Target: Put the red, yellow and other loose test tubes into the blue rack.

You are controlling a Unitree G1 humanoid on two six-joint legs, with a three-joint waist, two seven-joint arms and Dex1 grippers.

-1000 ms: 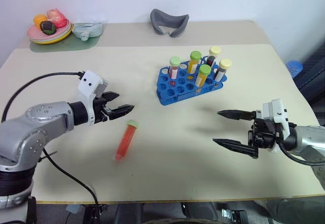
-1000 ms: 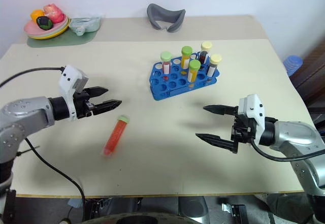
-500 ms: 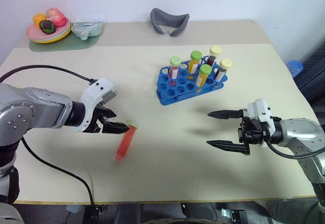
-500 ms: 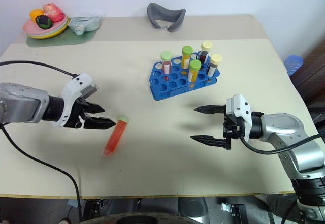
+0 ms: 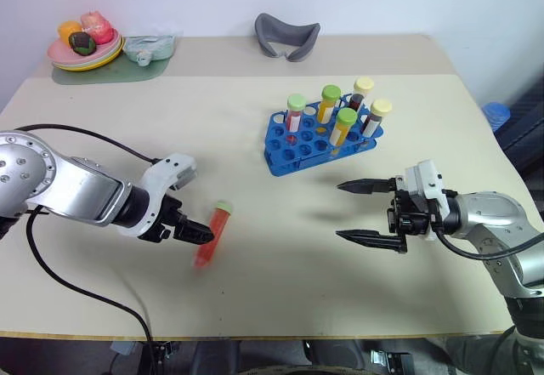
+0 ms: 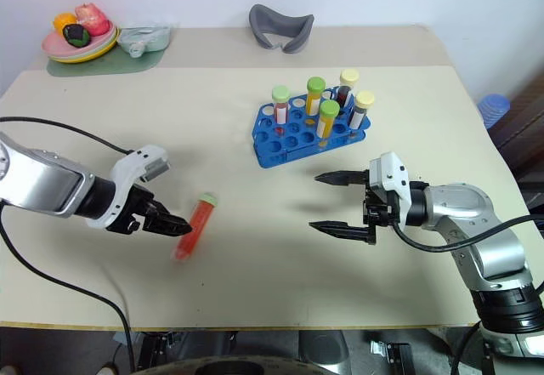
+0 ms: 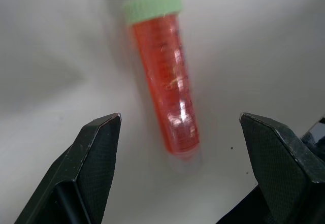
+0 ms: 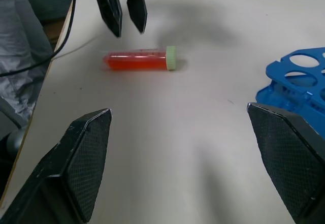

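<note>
Item: red test tube (image 5: 211,235), flat on the surface, long axis running between my fingers (image 7: 96,153); my left gripper (image 5: 197,235) spread, empty, nearer than my right.

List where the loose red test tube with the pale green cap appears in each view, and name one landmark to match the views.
Left eye view: red test tube lying lower left of centre, by the left gripper.
Right eye view, same spot.
Left wrist view, centre, between the open fingers.
Right wrist view, upper middle.
Shared landmark: blue rack, in both eye views and the right wrist view.
</note>
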